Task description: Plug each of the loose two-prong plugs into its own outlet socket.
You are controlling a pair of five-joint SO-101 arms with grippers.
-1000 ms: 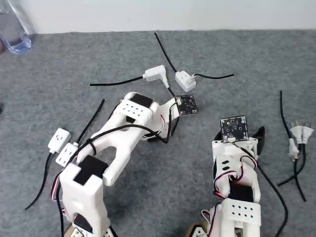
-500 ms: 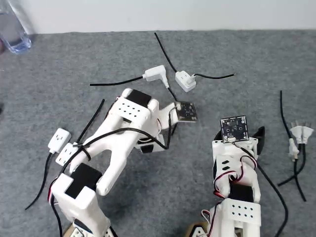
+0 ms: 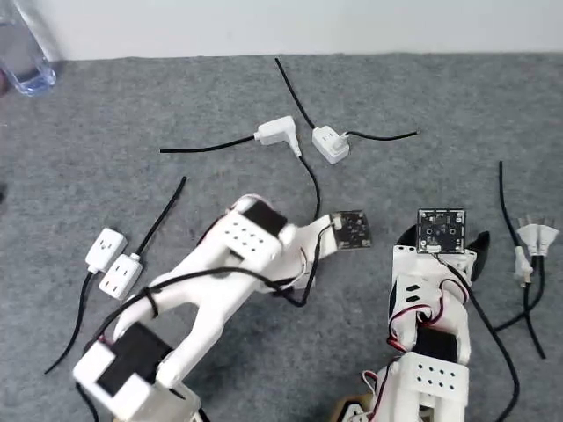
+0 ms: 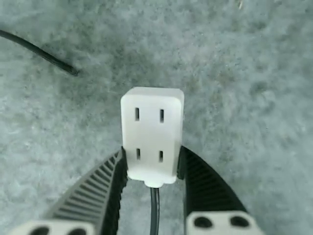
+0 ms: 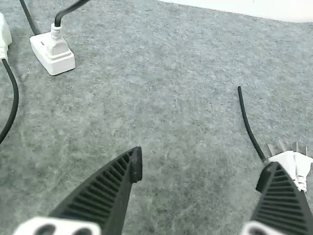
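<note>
My left gripper point(image 4: 151, 164) is shut on a white outlet socket point(image 4: 152, 129) with two pairs of slots, held just above the grey carpet; its black cord point(image 3: 312, 185) trails back between the fingers. In the high view the left wrist point(image 3: 352, 230) hangs mid-table. Beside it, my right gripper point(image 5: 203, 166) stands open over bare carpet. Two loose two-prong plugs point(image 3: 532, 242) lie at the far right, one of them point(image 5: 293, 161) close to a right finger point(image 5: 279, 196). Another white socket block point(image 3: 330, 143) lies at the back centre.
Two more white sockets point(image 3: 113, 262) lie side by side at the left. Black cords point(image 3: 528, 308) snake down the right side and across the back. A clear bottle point(image 3: 22, 53) stands in the far left corner. Grey carpet point(image 3: 422, 114) covers the table.
The left arm has swung right and toward the near side, and more of the cord behind it now shows. The right arm has shifted slightly to the right.
</note>
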